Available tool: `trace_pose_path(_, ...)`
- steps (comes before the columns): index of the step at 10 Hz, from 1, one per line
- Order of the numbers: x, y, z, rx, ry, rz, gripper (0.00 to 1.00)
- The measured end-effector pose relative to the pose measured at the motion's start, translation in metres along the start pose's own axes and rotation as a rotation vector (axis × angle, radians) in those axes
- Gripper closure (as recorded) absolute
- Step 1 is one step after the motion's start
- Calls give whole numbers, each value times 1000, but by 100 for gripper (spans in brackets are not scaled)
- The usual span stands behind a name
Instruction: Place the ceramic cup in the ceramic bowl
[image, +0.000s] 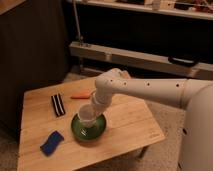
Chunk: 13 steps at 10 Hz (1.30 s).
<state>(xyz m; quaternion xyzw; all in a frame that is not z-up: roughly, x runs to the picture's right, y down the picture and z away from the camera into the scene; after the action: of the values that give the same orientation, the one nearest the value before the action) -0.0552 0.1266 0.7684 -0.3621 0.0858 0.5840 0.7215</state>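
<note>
The small whitish ceramic cup without handle (88, 117) is seen upright over the round shallow green ceramic bowl (88, 128), its open rim turned upward. It is placed inside the outline of the bowl, toward the middle of it; whether its base already touches the inner bottom of the bowl cannot be told from this view. The green rim of the bowl is visible around the cup on the left, the front and the right side.

The cup is met from above and from the right by the gripper (95, 109) of the white robot arm (145, 90). The gripper is located directly over the bowl, at the upper back side of the cup, and it appears to be clamped on the cup, although the contact itself is partly hidden by the wrist. The arm is extended from the right edge of the view across the back part of the light wooden surface (125, 125).

The bowl is standing near the middle of the surface, a little toward the front. A flat black object with pale stripes (58, 104) is lying to the left behind the bowl, well apart from it. A thin orange object (80, 95) is lying behind the bowl, near the arm. A blue sponge-like block (51, 142) is lying at the front left, apart from the bowl.
</note>
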Motion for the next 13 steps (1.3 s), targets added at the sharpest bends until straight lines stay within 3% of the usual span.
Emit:
trace_pose_path(5,6,-8,13,5,23,27,52)
trace_pose_path(8,9,-10,23,-14,40,25,23)
trace_pose_path(11,7,1,28,-41,45,-3,20)
trace_pose_path(13,8,8,10,-54,20,-19,20)
